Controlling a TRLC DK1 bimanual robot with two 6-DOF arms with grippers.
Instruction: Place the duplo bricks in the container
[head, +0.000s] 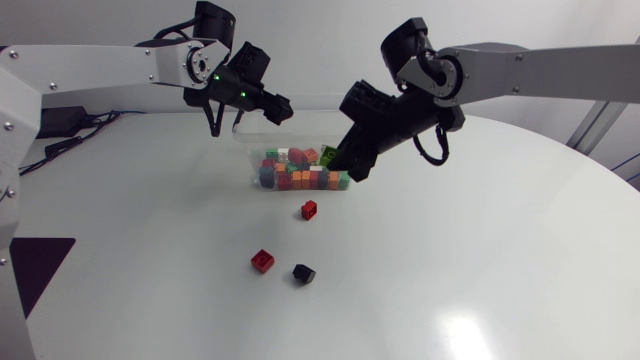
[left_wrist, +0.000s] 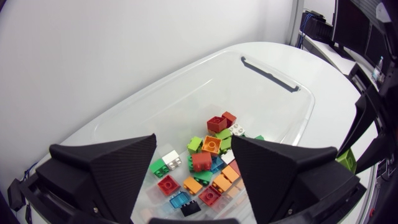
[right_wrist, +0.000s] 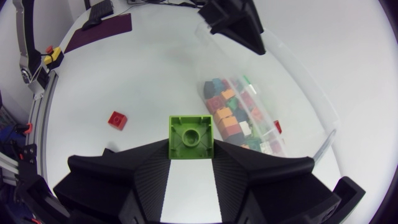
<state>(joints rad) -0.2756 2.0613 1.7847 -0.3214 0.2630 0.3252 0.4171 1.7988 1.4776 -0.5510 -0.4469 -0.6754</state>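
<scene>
Three loose bricks (head: 309, 209) (head: 262, 260) (head: 303, 273), one green brick (right_wrist: 191, 137) gripped

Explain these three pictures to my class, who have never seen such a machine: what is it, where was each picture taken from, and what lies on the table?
These are two robot arms at a white table. One picture looks down from a camera above. The other two come from a camera on each arm's wrist. Each arm ends in a black two-fingered gripper. The left gripper is open above a clear container partly filled with coloured bricks. The right gripper holds a green brick close to the container. A red brick, a second red brick and a black brick lie loose on the table.
</scene>
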